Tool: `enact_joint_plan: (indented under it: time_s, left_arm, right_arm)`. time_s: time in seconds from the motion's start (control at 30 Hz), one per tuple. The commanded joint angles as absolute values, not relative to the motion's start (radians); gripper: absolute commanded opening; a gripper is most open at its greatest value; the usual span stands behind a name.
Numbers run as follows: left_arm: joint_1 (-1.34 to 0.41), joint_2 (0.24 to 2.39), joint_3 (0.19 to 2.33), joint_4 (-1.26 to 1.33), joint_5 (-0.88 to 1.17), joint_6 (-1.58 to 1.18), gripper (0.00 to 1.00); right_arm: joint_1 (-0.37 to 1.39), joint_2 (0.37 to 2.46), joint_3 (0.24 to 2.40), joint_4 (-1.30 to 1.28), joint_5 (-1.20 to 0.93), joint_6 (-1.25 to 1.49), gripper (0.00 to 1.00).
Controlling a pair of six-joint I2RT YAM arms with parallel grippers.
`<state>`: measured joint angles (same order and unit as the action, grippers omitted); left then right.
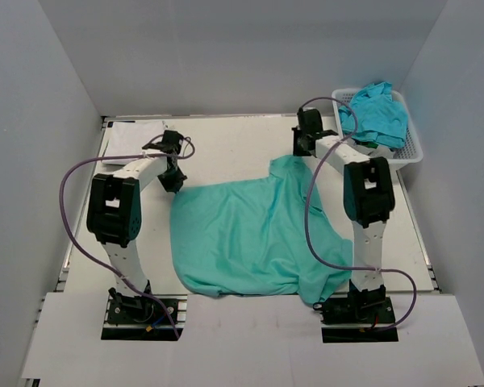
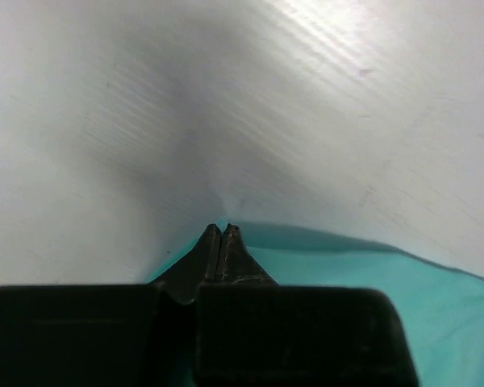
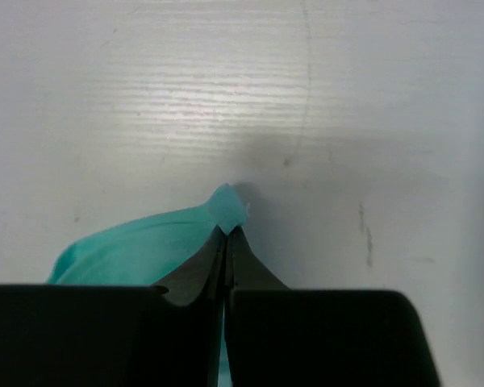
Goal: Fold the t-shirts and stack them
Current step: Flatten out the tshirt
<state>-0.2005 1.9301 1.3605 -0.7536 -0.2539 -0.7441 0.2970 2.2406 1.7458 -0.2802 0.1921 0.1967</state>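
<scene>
top view: teal t-shirt [image 1: 250, 242] spread between left gripper [image 1: 174, 182] and right gripper [image 1: 300, 150]; white lattice basket [image 1: 411, 155] of crumpled teal shirts [image 1: 379, 113] just right of the latter. left wrist: jaws pinched on the shirt's edge, matte white table [image 2: 145, 121] ahead. right wrist: jaws clamp a teal corner nub.

one t-shirt [image 1: 250, 242] spread on the table [image 1: 226, 145] centre, basket [image 1: 412, 156] at far right corner, more shirts [image 1: 379, 113] in it
</scene>
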Motion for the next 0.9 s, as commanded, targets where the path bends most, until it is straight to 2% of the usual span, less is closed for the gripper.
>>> enact_joint_plan:
  time_s: [0.0, 0.2, 0.47, 0.6, 0.73, 0.87]
  left_arm:
    - [-0.207, 1.763, 1.431, -0.769, -0.285, -0.683, 0.0]
    - [-0.207, 1.531, 1.492, -0.744, -0.197, -0.558, 0.0]
    - [-0.207, 1.209, 1.54, -0.713, -0.176, -0.529, 0.0]
    - [-0.207, 1.131, 1.633, -0.715, -0.14, -0.499, 0.0]
    - [-0.207, 1.095, 1.817, -0.762, -0.129, -0.456, 0.0]
    - [-0.196, 1.049, 1.954, -0.79, -0.14, -0.416, 0.0]
  right_arm:
    - [0.295, 1.95, 1.646, -0.121, 0.227, 0.135, 0.0]
    - [0.295, 1.642, 1.478, -0.057, 0.216, 0.08, 0.0]
    - [0.293, 1.203, 1.407, -0.09, 0.187, 0.032, 0.0]
    - [0.293, 1.068, 1.423, -0.094, 0.137, 0.015, 0.0]
    - [0.307, 0.953, 1.491, -0.126, 0.097, 0.005, 0.0]
    - [0.293, 0.894, 1.627, -0.199, 0.042, -0.061, 0.0]
